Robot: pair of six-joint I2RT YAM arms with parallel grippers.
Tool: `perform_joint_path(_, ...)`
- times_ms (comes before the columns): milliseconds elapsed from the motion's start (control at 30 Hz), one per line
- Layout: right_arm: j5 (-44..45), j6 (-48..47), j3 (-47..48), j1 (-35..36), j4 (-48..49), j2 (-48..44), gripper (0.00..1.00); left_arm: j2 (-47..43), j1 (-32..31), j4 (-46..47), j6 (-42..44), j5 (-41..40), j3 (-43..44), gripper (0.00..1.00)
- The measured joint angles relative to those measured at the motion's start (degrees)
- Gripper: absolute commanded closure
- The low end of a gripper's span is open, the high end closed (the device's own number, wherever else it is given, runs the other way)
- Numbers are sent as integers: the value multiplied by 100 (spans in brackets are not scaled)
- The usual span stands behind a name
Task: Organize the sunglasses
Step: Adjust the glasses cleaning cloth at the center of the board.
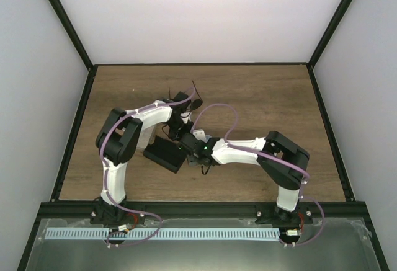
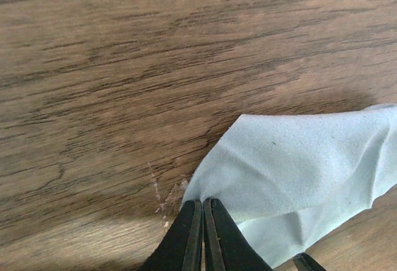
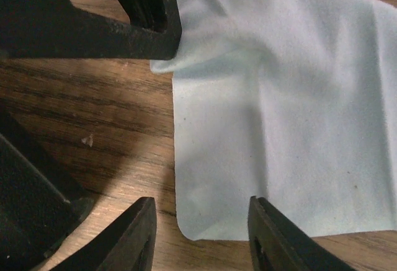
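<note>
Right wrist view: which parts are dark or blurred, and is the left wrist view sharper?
Right wrist view: the cloth is bright and fairly sharp; the right gripper is dark and soft-edged. Left wrist view: the table shows crisp grain, with a shadow behind the cloth.

A pair of sunglasses with a thin dark wire frame lies near the middle of the wooden table, largely hidden from above. One round dark lens shows, and two long slender arms splay toward the far side; a second pair cannot be made out
</note>
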Motion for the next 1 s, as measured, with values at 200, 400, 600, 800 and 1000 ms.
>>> perform_joint_path(200, 101, 42, 20, 9, 63, 59, 75, 4, 39, 15, 7, 70, -15, 96)
perform_joint_path(400, 118, 116, 22, 31, 170, 118, 79, 17, 85, 15, 7, 164, -15, 96)
perform_joint_path(600, 125, 184, -105, 68, 503, 138, 89, 28, 136, 24, 15, 260, -22, 96)
perform_joint_path(800, 35, 208, -249, 87, 732, 111, 99, 28, 146, 44, 35, 321, -28, 96)
perform_joint_path(1000, 31, 271, -514, 87, 925, -63, 99, 31, 146, 46, 31, 341, -28, 96)
